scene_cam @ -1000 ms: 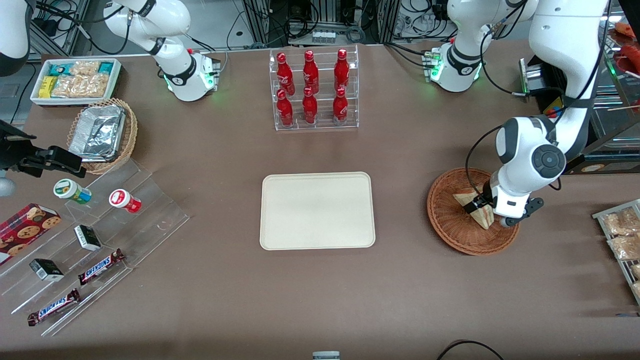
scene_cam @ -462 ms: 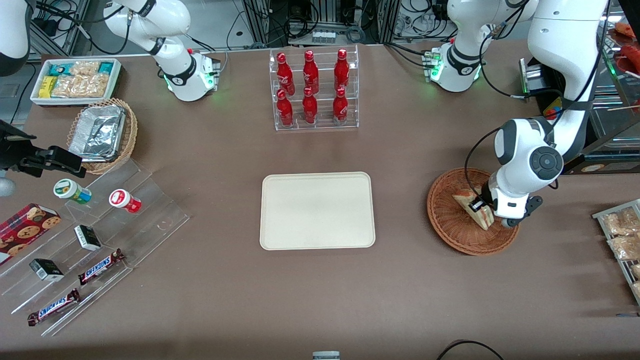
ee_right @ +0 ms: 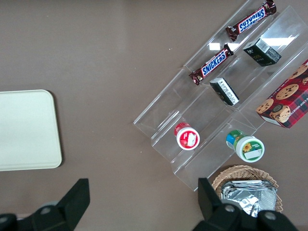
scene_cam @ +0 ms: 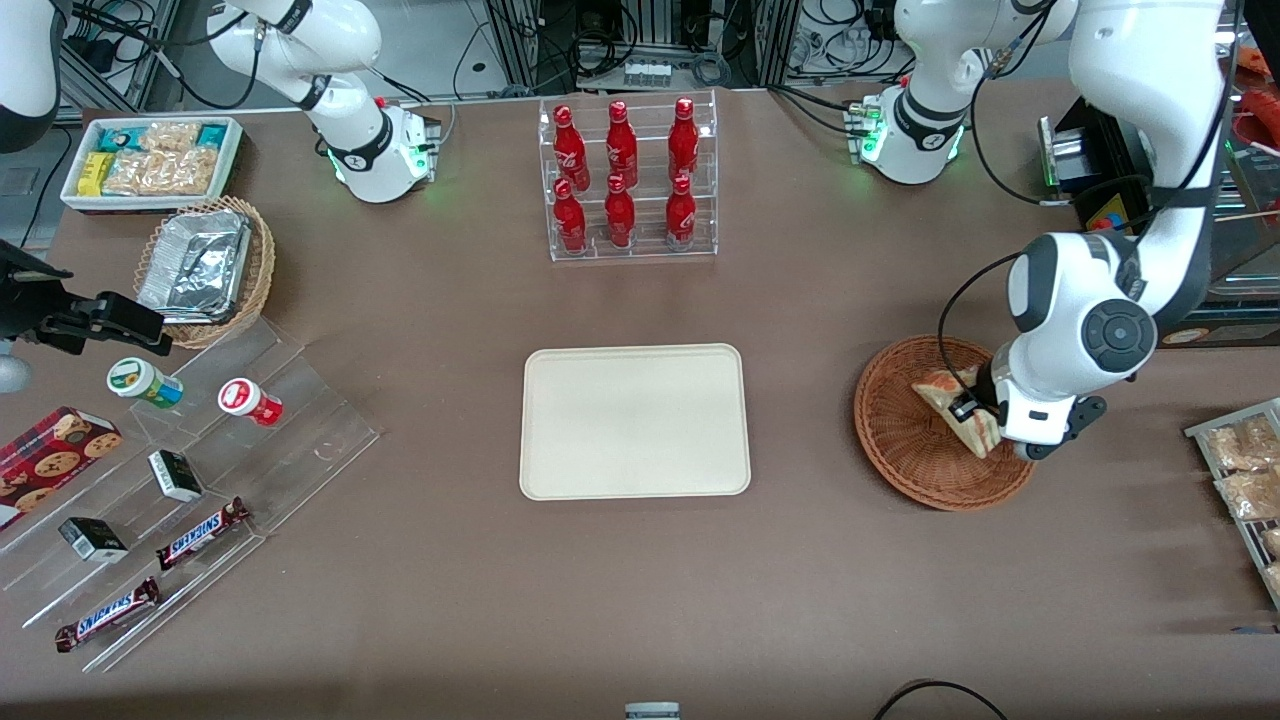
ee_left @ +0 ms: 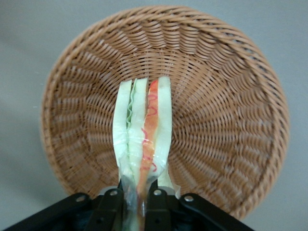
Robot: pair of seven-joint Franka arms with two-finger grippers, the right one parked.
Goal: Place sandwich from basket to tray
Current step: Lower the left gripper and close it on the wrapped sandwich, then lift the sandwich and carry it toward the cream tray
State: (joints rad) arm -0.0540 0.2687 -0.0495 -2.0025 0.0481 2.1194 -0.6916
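I've got the gripper (ee_left: 140, 202) pinched on the sandwich (scene_cam: 960, 408) over the basket (scene_cam: 915, 455), mid-lift. Next: swing toward 9 o'clock to the tray (scene_cam: 634, 421).

Brown-clothed table (scene_cam: 820, 580), with cables and metal racks (scene_cam: 640, 40) farther from the front camera.

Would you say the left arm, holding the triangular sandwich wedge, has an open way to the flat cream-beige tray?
Probably yes: the gripper is shut on the sandwich over the reddish-brown wicker basket, and only bare tabletop separates it from the tray.
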